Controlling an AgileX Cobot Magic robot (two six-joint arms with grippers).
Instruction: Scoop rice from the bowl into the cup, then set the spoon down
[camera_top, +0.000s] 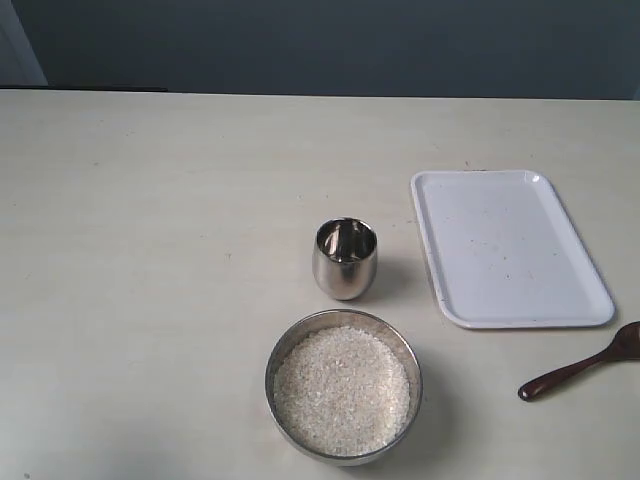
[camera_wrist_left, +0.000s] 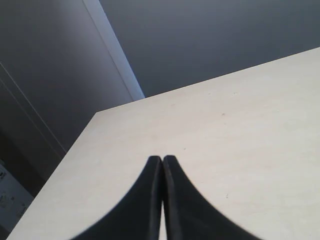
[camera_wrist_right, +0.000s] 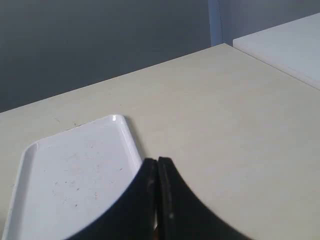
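Both left fingers (camera_wrist_left: 142, 205) and right fingers (camera_wrist_right: 177, 205) are pressed together, empty. On the worktop (camera_top: 150, 250), the spoon (camera_top: 580, 368) lies at three o'clock from the bowl (camera_top: 270, 380); its slim handle may slip from a shallow pinch.

Steel bowl (camera_top: 343, 385), full of white rice (camera_top: 342, 390); steel cup (camera_top: 345, 259) upright just behind it; wooden spoon (camera_top: 580, 366) lies flat, well right.

The exterior camera looks obliquely across the table, with the white tray (camera_top: 510, 250) off to the right; the right wrist camera hangs low over its corner (their shared part); the left, seemingly away from it, skims bare table (camera_wrist_left: 240, 140).
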